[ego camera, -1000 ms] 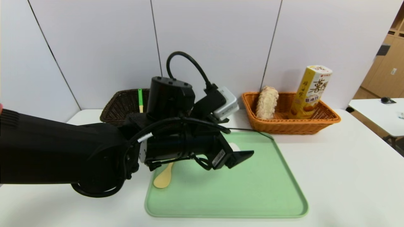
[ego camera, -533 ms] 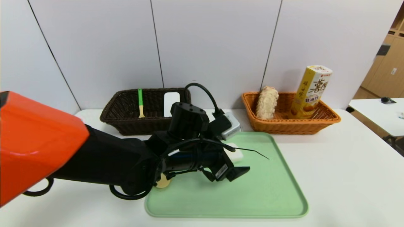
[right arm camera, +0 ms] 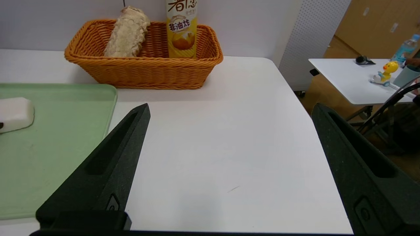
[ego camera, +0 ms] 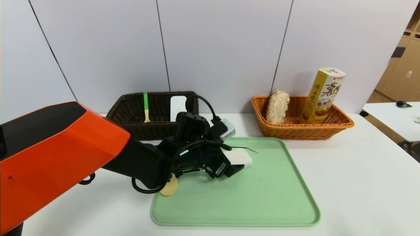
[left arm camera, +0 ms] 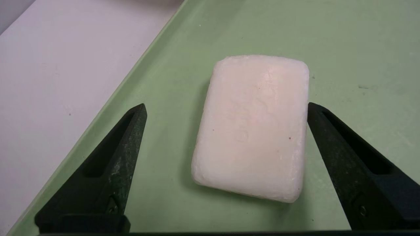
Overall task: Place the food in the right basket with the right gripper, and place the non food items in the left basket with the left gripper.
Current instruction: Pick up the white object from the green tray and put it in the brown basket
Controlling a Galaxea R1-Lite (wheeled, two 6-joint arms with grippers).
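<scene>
Left gripper (left arm camera: 226, 109) spread wide, empty | small white soap-like bar (left arm camera: 252, 126) directly between its fingers, long axis along them | green tray (left arm camera: 344, 39) beneath

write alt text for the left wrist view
The left end effector hangs open over a white soap bar lying flat on a green tray, one black finger on each side. White table shows beyond the tray's rim.
</scene>
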